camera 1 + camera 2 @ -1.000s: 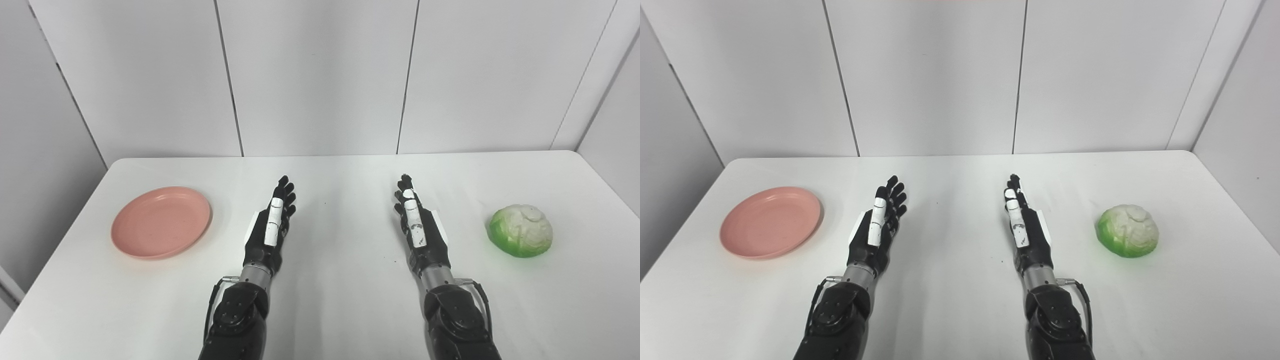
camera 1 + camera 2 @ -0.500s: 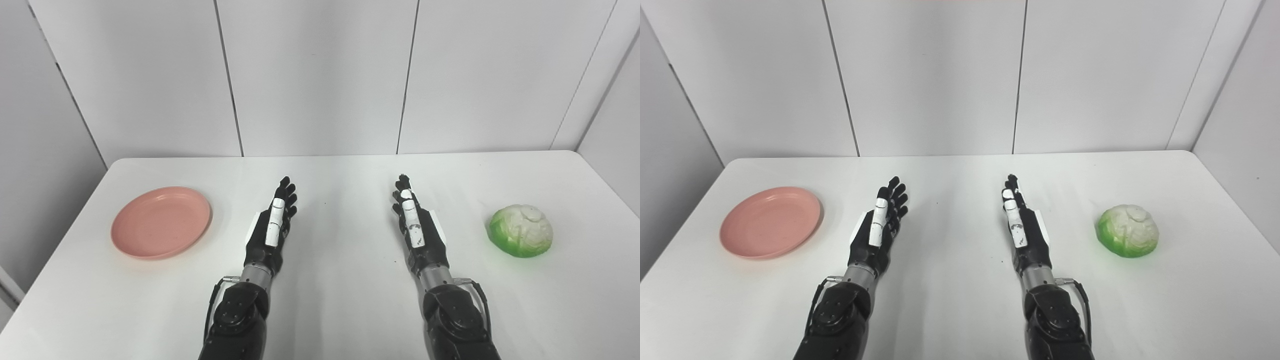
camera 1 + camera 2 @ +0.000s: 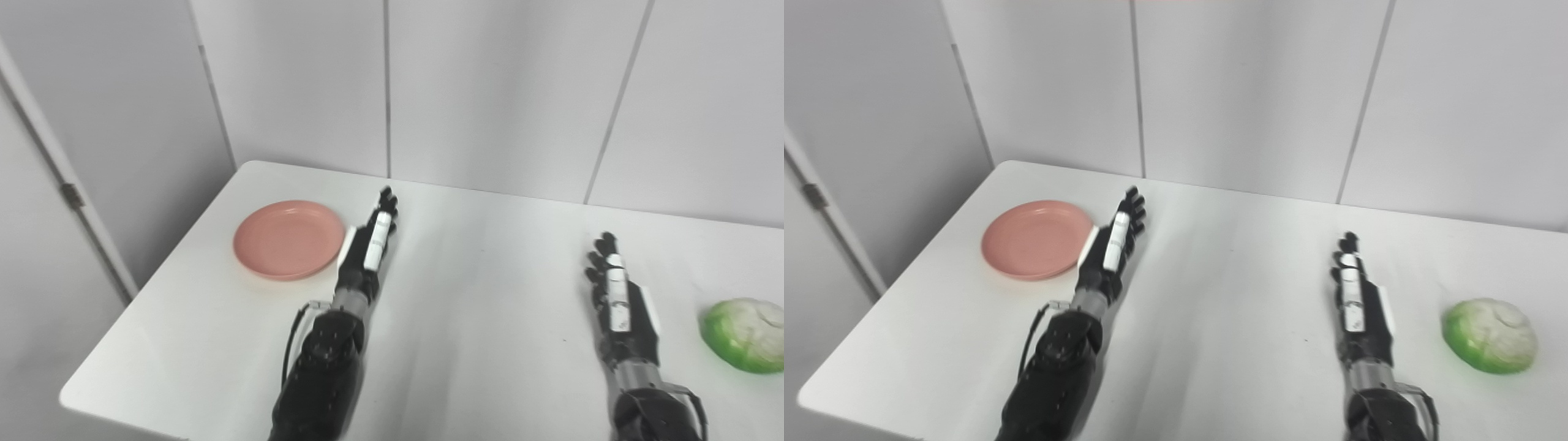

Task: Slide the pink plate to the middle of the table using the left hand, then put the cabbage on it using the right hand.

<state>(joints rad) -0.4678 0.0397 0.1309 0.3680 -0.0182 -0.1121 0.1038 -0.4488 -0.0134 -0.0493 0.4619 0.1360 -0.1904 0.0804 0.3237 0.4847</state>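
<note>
Fingers of the left hand [image 3: 366, 254] are held straight and apart, gripping nothing, just beside the right rim of the pink plate [image 3: 288, 238] at centre left of the frame; contact cannot be confirmed. The plate is round, shallow and plain. The right hand [image 3: 618, 303] is likewise spread and empty at lower right, near the pale green cabbage [image 3: 742, 335] at the frame's right edge. No writing can be read anywhere on the white table [image 3: 484, 269].

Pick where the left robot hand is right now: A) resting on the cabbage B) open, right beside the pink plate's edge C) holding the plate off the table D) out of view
B: the left robot hand lies open beside the pink plate, which sits flat on the table.
</note>
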